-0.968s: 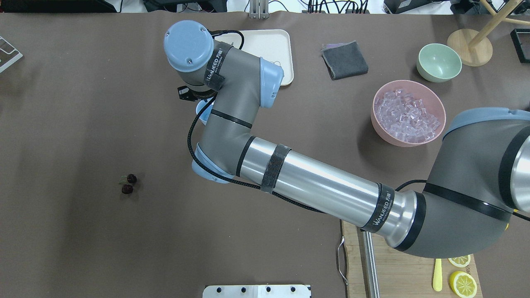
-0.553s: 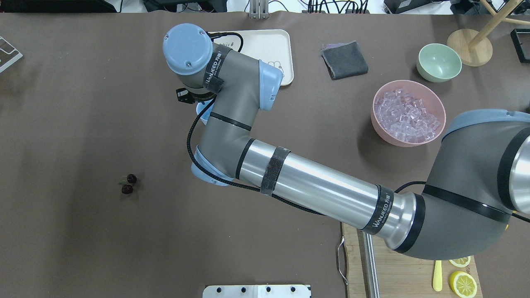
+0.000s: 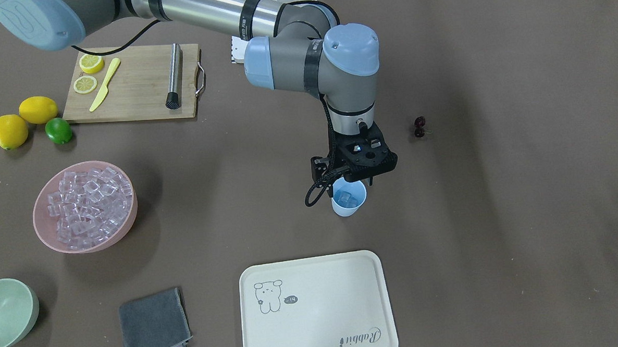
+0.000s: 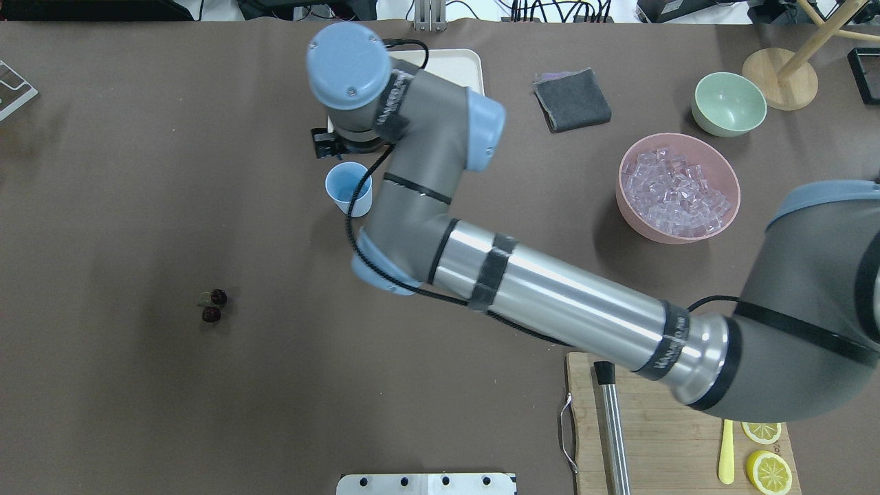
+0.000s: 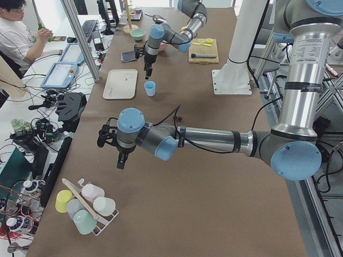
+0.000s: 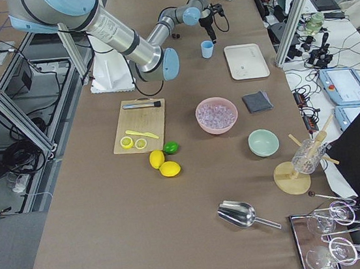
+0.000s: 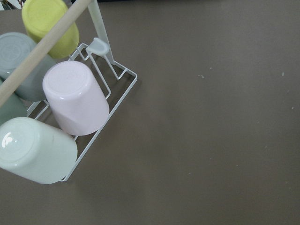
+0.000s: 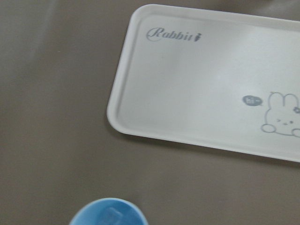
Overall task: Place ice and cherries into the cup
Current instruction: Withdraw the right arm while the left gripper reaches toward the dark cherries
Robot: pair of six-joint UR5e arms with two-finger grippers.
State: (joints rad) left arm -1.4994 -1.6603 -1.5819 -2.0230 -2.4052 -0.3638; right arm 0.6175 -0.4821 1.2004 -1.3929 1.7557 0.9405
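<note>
The light-blue cup [image 3: 349, 202] [image 4: 348, 187] stands upright mid-table, and its rim shows at the bottom of the right wrist view [image 8: 108, 213]. Two pieces of ice [image 3: 345, 196] lie inside it. More ice [image 3: 88, 196] fills the pink bowl [image 3: 125, 215]. My right gripper [image 3: 352, 184] hangs just above the cup's rim; I cannot tell the state of its fingers. The cherries [image 3: 419, 127] [image 4: 214, 306] lie on the table, well apart from the cup. My left gripper [image 5: 122, 158] hovers over the table's far-left end, and I cannot tell whether it is open or shut.
A white tray [image 3: 320, 303] lies just beyond the cup. A grey cloth [image 3: 154, 326] and a pale green bowl [image 3: 7, 312] sit past the pink bowl. A cutting board [image 3: 133, 92] carries lemon slices, a knife and a metal rod. A cup rack [image 7: 75, 98] sits below the left wrist.
The right wrist has shifted right and away from the robot, toward the tray. The cup, half hidden under it before, now shows fully in the overhead view.
</note>
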